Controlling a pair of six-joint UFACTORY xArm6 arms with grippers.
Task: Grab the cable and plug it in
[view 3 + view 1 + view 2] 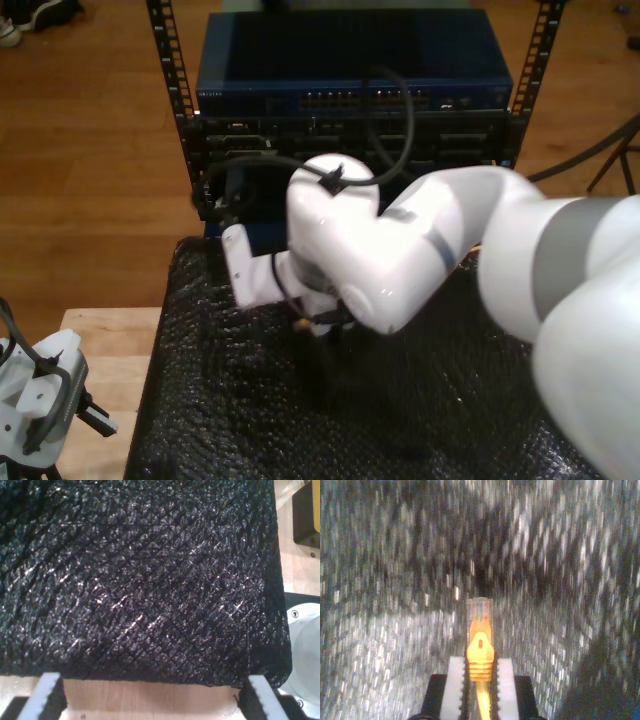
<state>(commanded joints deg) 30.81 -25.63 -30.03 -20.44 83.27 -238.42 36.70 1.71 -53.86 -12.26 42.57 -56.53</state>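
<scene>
My second gripper [480,662] is shut on the yellow boot of the cable [480,647]. The clear plastic plug [480,611] sticks out past the fingertips and points at a blurred, glittering black surface. In the exterior view the second arm [400,250] bends over the black mat [220,400], its wrist pointing down at the mat's middle. My first gripper [155,692] stands open with nothing between its toothed white pads [47,690], just short of the mat's near edge [145,675]. That gripper [90,415] sits low at the exterior view's left.
A rack behind the mat holds a blue network switch [355,65] with a row of ports [340,100], and darker units below. Thick black arm cables [385,120] loop in front of it. Bare wooden table [105,345] lies at the exterior view's left. A white round base [305,650] stands beside the mat.
</scene>
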